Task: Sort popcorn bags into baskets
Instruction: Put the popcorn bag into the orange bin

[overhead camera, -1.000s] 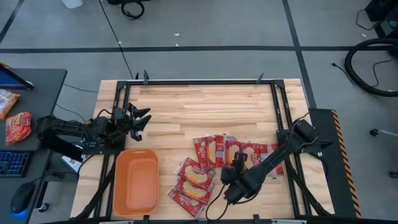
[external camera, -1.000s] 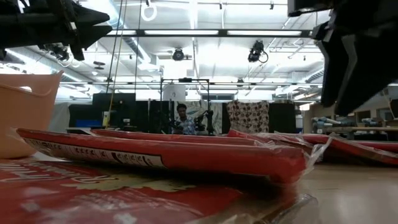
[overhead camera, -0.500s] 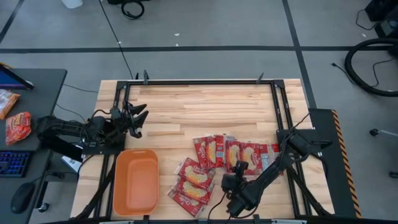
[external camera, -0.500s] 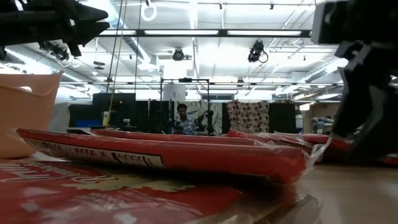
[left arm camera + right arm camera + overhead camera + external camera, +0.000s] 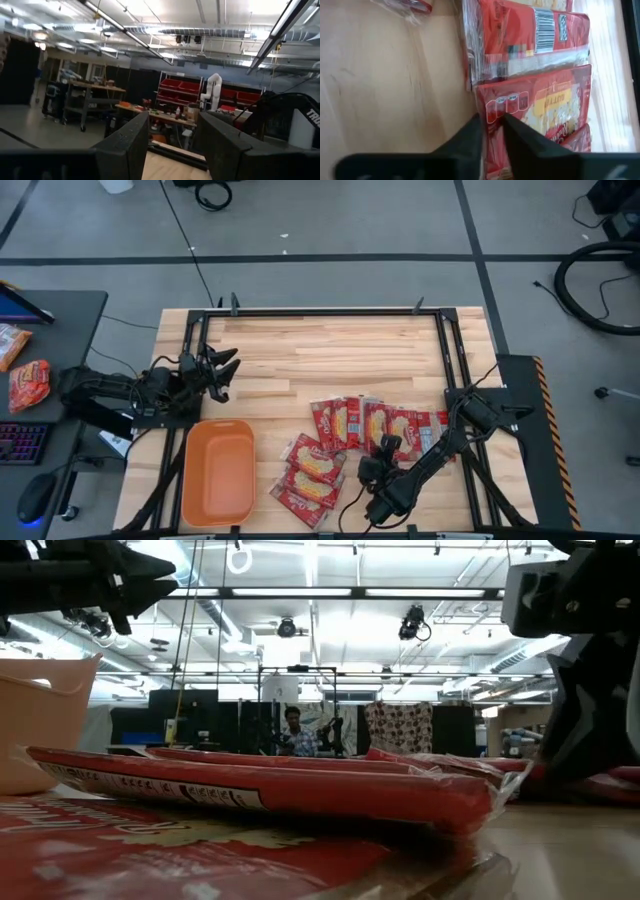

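While the bench [image 5: 330,350] carries everything I need, the order of business runs from it down to my fingertips. On its near left sits the orange basket [image 5: 218,472], shallow and with nothing in it that I can see. To the right of it, close to its rim, lie the popcorn bags [image 5: 345,442]: a row of them side by side toward my right arm's base, and a smaller overlapping heap nearer the basket.

My left end effector [image 5: 222,370] waits above the bench beyond the basket, fingers partly open and holding nothing.

My right end effector [image 5: 492,131] is low at the near edge of the row, and the wrist view shows its fingers narrowed on the red edge of one bag [image 5: 545,107], the strip between them.

To do this well, I judge I should confirm the pinch has only that one bag, since its neighbours [image 5: 530,35] lie touching it. Lift slowly, let the slick wrapper peel free, then carry it across to the basket and release low.
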Robot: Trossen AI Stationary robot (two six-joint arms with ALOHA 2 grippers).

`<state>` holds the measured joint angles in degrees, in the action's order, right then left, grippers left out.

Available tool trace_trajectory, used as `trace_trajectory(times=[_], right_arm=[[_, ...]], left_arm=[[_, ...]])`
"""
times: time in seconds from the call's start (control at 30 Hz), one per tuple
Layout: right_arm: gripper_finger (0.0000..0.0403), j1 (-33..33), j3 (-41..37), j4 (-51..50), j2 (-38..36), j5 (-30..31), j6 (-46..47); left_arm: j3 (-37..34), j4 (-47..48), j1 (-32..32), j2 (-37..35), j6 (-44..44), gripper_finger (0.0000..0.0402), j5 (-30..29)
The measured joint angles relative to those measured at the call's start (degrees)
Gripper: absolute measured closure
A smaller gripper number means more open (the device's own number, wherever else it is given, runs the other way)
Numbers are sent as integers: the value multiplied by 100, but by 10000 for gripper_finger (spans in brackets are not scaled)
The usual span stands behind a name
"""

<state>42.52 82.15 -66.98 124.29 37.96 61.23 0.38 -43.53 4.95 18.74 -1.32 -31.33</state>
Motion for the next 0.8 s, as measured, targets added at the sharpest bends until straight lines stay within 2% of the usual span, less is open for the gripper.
trace_trajectory(times=[0.07, 0.13, 0.3, 0.37, 0.63, 0.8], right_arm=[[366, 0, 0, 10, 0, -65, -116], [392, -9, 10, -6, -11, -137, -311], [394, -133, 306, -274, -285, -50, -635], [397, -198, 391, -342, -455, 38, -798], [399, -495, 834, -446, -1317, 185, -1189], [400, -746, 1008, 165, -1857, 147, -1634]], left_arm=[[0, 76, 8, 0, -200, 230, 63], [0, 100, 5, 0, -333, 230, 388], [194, 169, 32, 2, -468, 230, 2064], [281, 260, 95, -6, -517, 230, 2354], [310, 456, 210, 0, -407, 230, 2350], [315, 584, 198, 0, -399, 230, 2350]])
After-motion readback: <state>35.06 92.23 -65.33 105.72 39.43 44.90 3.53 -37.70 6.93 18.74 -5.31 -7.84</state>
